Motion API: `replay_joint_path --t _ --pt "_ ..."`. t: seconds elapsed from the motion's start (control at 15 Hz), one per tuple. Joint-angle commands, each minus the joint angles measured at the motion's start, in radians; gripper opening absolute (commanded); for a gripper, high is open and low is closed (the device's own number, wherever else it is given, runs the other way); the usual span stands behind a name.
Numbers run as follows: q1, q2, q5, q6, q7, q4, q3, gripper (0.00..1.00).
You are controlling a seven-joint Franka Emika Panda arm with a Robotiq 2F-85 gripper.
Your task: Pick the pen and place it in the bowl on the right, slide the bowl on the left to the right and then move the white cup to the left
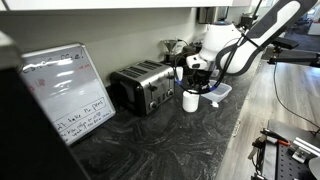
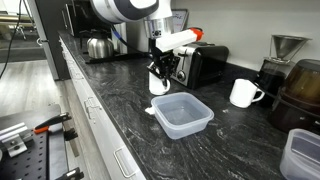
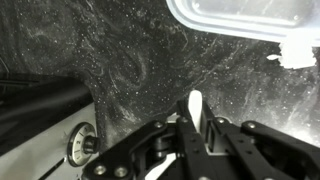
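Hanging over the dark counter (image 2: 110, 125), the gripper (image 2: 160, 73) has its fingers pinched together on the handle of the white cup (image 2: 158, 87). In the wrist view only a white strip of it shows between them. The cup is just in front of the toaster (image 1: 143, 87) and near a clear plastic tub (image 2: 182, 115). A white mug (image 2: 243, 93) stands well apart, beyond the tub.

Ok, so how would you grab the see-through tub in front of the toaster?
Probably by one thin side wall of the tub, at the rim, coming straight down. It sits upright and open, so one finger goes inside, one outside. It looks too wide for the pincer to span.
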Motion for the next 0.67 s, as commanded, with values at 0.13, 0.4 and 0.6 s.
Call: replay_joint_path --t 0.13,0.4,0.6 --pt "0.048 -0.084 0.008 0.070 -0.052 -0.116 -0.009 0.04" --pt "0.074 -0.106 -0.006 0.068 -0.042 -0.138 -0.017 0.52" --pt "0.085 -0.117 -0.008 0.068 -0.041 -0.145 -0.021 0.73"
